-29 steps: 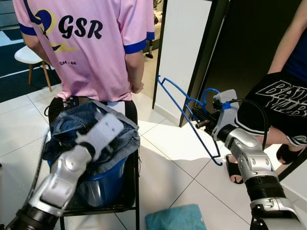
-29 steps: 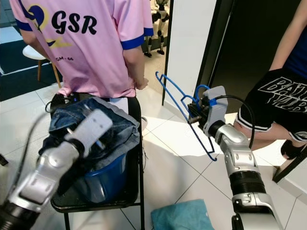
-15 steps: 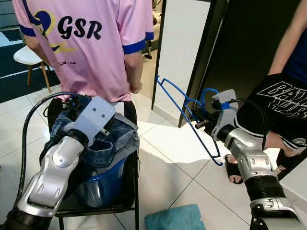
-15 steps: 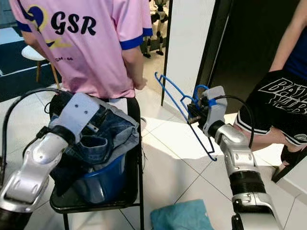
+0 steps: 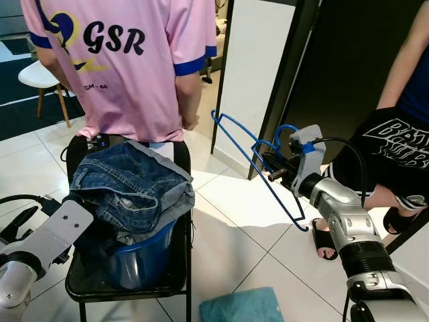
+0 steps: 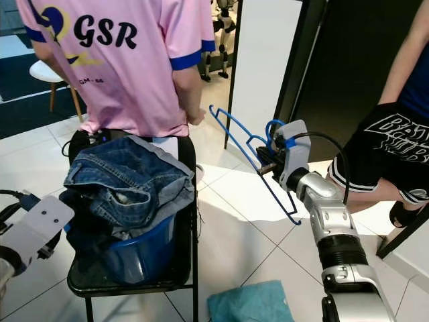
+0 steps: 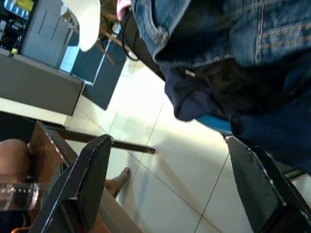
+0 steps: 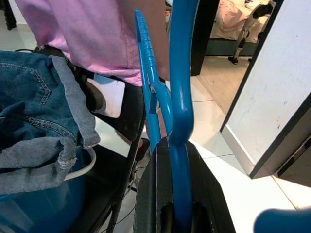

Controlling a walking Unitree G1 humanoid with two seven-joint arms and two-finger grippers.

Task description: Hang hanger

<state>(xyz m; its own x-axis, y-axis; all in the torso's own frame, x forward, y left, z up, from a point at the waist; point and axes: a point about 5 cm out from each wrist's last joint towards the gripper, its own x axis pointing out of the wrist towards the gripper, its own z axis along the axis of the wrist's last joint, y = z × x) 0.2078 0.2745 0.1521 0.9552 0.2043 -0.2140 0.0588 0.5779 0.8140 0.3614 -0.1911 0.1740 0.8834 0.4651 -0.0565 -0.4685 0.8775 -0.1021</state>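
Your right gripper (image 5: 273, 168) is clamped on the blue hanger (image 5: 258, 164), held in the air beside the doorway. Your left gripper (image 7: 165, 184), fingers wide apart, hangs beside the chair (image 5: 181, 201).

I'm seeing bright daylight glaring off the white floor tiles (image 5: 228, 201). The doorway (image 5: 348, 60) is staying dark, and my wrist views are blurring slightly up close.

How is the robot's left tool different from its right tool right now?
The right tool is raised toward the doorway, shut on the blue hanger; the left tool is low beside the chair, holding nothing. The right tool's fingers pinch the hanger's neck; the left tool's fingers are spread wide apart. Both have two black fingers on silver arms.
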